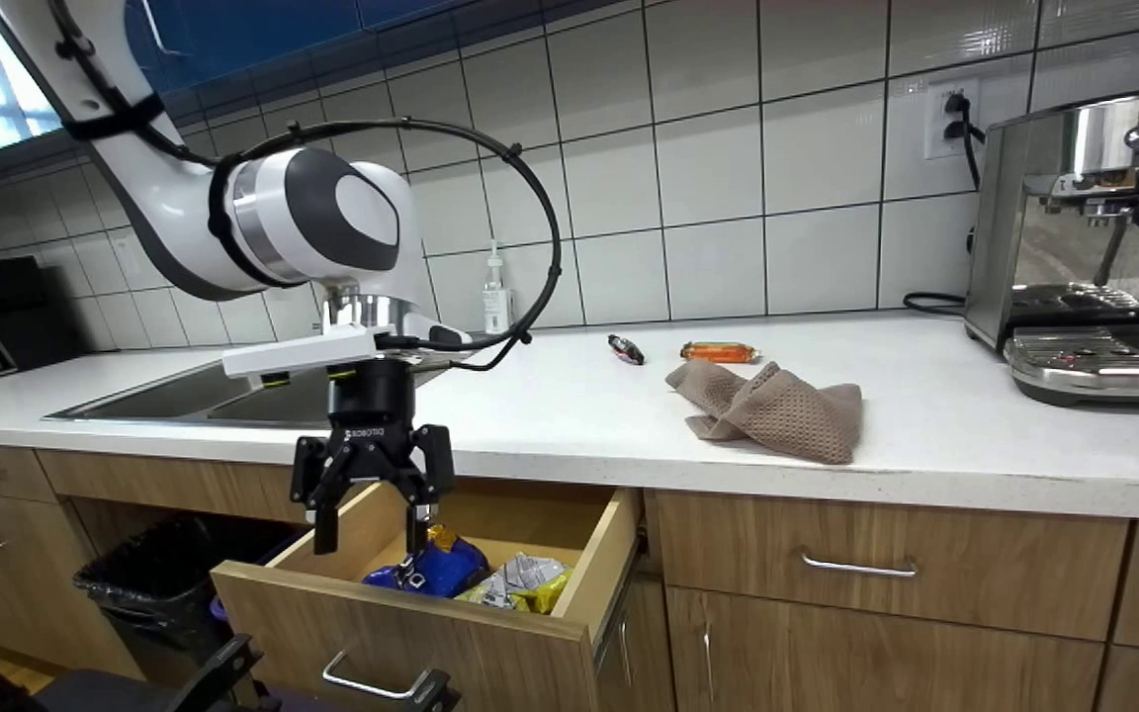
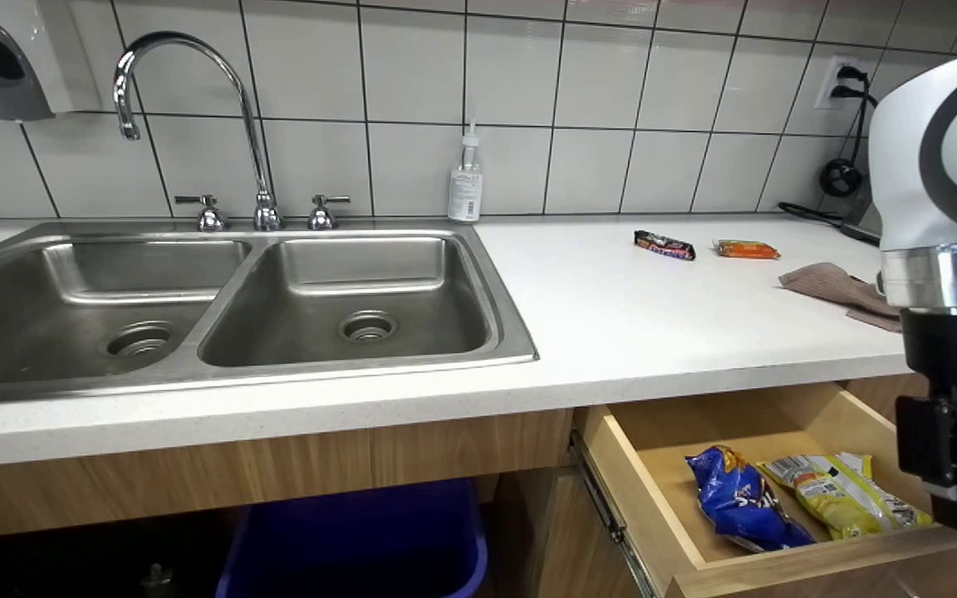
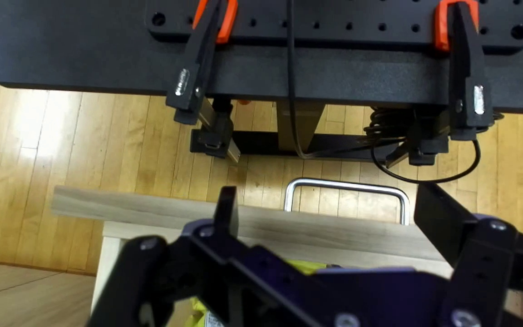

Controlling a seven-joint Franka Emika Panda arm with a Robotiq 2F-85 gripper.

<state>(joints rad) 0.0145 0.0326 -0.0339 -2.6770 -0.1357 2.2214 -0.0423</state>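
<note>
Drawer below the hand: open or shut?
Open. The drawer juts out from under the counter; the blue bag and yellow bag inside show in both exterior views.

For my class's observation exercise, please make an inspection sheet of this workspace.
Surface: white counter with a sink set in.
Job's things: drawer pulled out, holding a blue bag and a yellow bag.
Clutter: brown cloth, dark packet and orange packet on the counter.
Jaws: open, holding nothing, near the drawer front.
Cables: black cable loops beside the arm; black plugs in the wall outlet.
Surroundings: coffee machine, soap bottle, blue bin.
</note>
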